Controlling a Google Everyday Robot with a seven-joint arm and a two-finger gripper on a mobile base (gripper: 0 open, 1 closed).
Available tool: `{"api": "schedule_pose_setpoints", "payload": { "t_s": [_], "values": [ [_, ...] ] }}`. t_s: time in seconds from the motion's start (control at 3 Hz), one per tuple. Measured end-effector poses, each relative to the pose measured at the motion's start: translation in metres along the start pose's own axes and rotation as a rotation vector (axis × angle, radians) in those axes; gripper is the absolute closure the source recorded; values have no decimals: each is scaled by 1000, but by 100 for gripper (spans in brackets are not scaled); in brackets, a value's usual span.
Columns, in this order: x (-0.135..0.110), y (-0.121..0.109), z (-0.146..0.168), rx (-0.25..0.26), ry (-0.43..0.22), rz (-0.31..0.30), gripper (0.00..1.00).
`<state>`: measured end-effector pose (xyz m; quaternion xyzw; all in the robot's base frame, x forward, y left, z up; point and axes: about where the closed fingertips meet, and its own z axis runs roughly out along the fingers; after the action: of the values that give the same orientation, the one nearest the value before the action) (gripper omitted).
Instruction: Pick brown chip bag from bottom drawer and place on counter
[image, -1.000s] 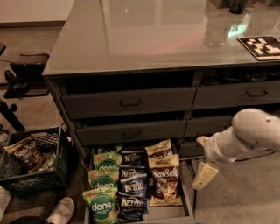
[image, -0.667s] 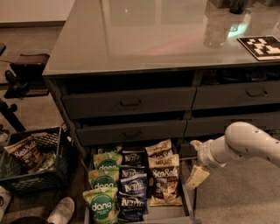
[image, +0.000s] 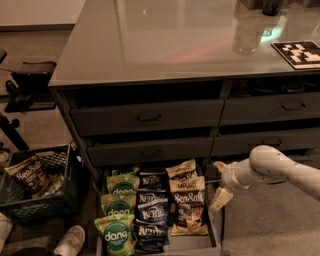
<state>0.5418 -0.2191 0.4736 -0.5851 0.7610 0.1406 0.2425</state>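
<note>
arm is moving left: compared with a second ago the gripper (image: 218, 184) is sitting closer to the bottom drawer (image: 215, 231), now hanging over its right wall, just beside the right-hand row of bags. its two pale fingers (image: 220, 199) are standing apart, nothing between them. bags are lying just as they were, none shifted. the brown chip bag (image: 189, 206) is lying flat in the drawer, in the right row, with another alike touching it on the cabinet side. green dang bags (image: 115, 233) are filling the left row, dark kettle bags (image: 151, 212) the middle one. the counter (image: 150, 45) above is carrying a tag board (image: 299, 53) and a glass (image: 244, 35) at its right end. meaning for the task: approach is looking nearly done, grasp not yet made, placing all still to do. my guess: next move is calling for a short shift left and down onto the bag with the jaws wide. risk is catching the neighbouring kettle bag, or the crinkly bag slipping out.
</note>
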Motion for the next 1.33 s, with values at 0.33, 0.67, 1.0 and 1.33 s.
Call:
{"api": "schedule_pose_setpoints", "payload": {
  "t_s": [0.33, 0.67, 1.0, 1.33],
  "values": [
    [8, -12, 30, -3, 5, -4, 0],
    [20, -34, 79, -12, 16, -39, 0],
    [30, -49, 120, -47, -3, -55, 0],
    [37, -58, 150, -84, -11, -69, 0]
  ]
}}
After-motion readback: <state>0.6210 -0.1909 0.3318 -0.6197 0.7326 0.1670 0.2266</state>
